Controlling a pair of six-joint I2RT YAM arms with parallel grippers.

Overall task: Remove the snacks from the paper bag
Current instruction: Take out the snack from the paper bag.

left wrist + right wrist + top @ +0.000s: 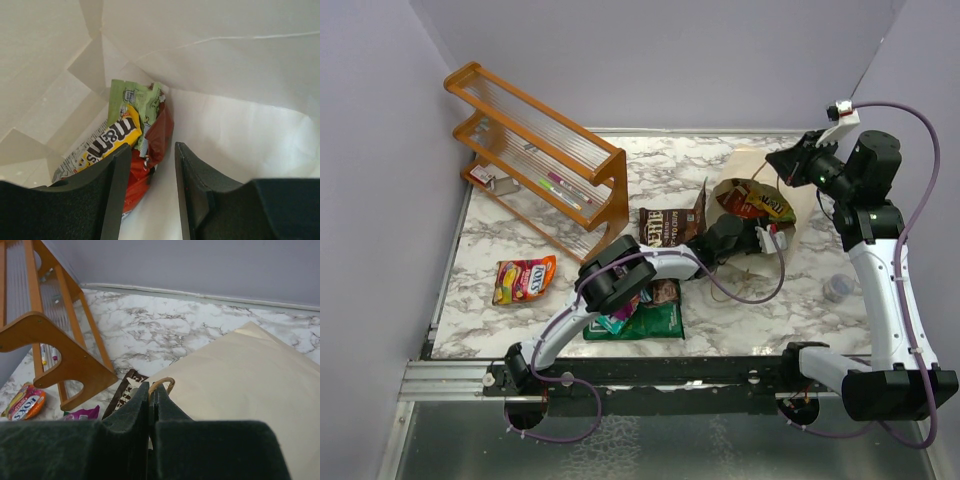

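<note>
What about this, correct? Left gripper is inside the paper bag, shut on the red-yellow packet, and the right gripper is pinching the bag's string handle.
Not quite. The left wrist view shows the left gripper open inside the paper bag, fingers apart and the red-yellow packet not clamped. The right gripper does pinch the string handle.

I saw the paper bag (pixel 807 210) tipped over on the worktop (pixel 500 325), its mouth open toward the left. A red-yellow packet (pixel 752 200) and a pale green one (pixel 135 97) lay inside. Outside lay the dark brown packet (pixel 665 225), a green packet (pixel 655 320) and the orange-red candy bag (pixel 525 279).
</note>
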